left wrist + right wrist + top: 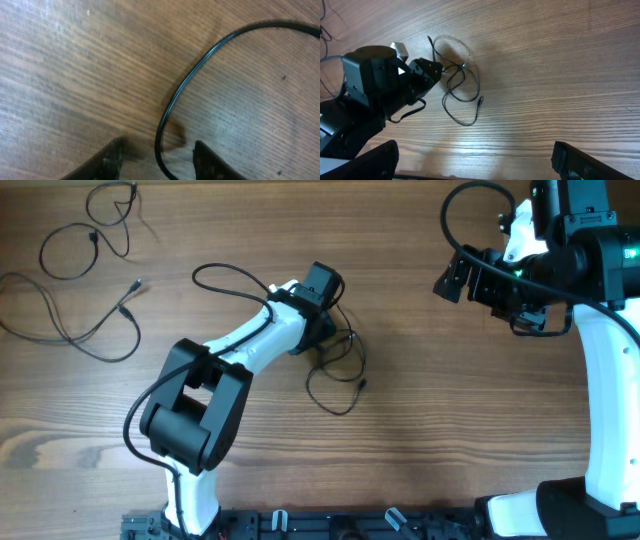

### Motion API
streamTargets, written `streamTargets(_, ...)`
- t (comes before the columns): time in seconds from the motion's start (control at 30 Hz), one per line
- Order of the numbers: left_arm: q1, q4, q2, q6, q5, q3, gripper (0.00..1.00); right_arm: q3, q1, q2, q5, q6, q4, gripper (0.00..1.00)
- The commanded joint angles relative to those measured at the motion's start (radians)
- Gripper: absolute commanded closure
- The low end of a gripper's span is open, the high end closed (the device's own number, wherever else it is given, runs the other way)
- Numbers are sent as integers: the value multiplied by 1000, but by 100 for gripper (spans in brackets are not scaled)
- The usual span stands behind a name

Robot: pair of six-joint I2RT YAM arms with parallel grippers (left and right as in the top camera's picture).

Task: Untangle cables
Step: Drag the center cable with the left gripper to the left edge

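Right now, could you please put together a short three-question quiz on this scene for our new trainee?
1. True or false: a cable passes between the open fingers of the left hand.
2. Seen from overhead, how many thin cables lie on the table? A two; B three; C five.
3. Fill in: the right hand is ___ and holds nothing.
Key: 1 true; 2 B; 3 open.

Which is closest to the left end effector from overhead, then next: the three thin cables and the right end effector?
1. Looped cable, right at the left end effector, in the middle.
2. Right end effector, upper right.
3. Far-left cable and top-left cable, both far left: too close to call.
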Motion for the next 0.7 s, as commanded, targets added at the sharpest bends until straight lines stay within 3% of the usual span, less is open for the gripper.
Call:
streamTargets(0.0,-25,-8,37,-27,-1,-2,74,-8,6,10,-13,-14,1,0)
streamTargets(0.07,-29,-28,37,-27,-2,-2,96,-8,6,10,-13,-29,0,0)
streamTargets(0.27,-28,-168,0,-20,-3,-2,96,-8,6,10,-13,-31,0,0)
streamTargets(0.4,-28,-198,-157,-20,-43,-2,96,-8,6,10,-13,-32,0,0)
streamTargets(0.57,-23,-206,-448,-20,-232,-2,96,-8,6,10,-13,-32,0,0)
streamTargets(0.67,18,-267,-560,-20,-257,-2,96,-8,6,10,-13,-32,0,0)
